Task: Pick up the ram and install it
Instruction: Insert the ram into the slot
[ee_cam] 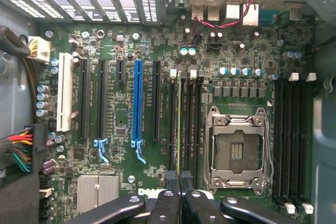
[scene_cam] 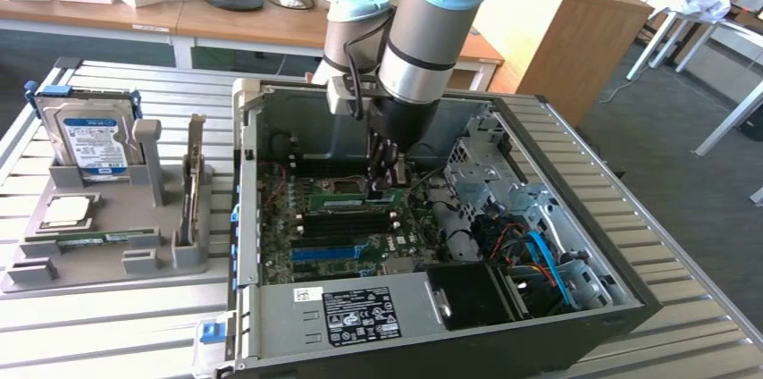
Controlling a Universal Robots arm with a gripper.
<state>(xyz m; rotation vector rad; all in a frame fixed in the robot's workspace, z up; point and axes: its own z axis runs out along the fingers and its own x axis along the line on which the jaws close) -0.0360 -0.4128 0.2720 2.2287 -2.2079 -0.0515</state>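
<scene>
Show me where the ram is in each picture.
Exterior view: the ram is a green strip lying just under the gripper.
Wrist view: the ram is seen edge-on, a thin line between black slots, beside the processor socket.
Shared landmark: the blue slot.

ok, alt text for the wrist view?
The gripper is shut on the ram, a thin green strip seen edge-on, lined up with the black memory slots beside the empty processor socket. Whether it is seated cannot be told. A blue slot runs parallel on the green motherboard.
</scene>
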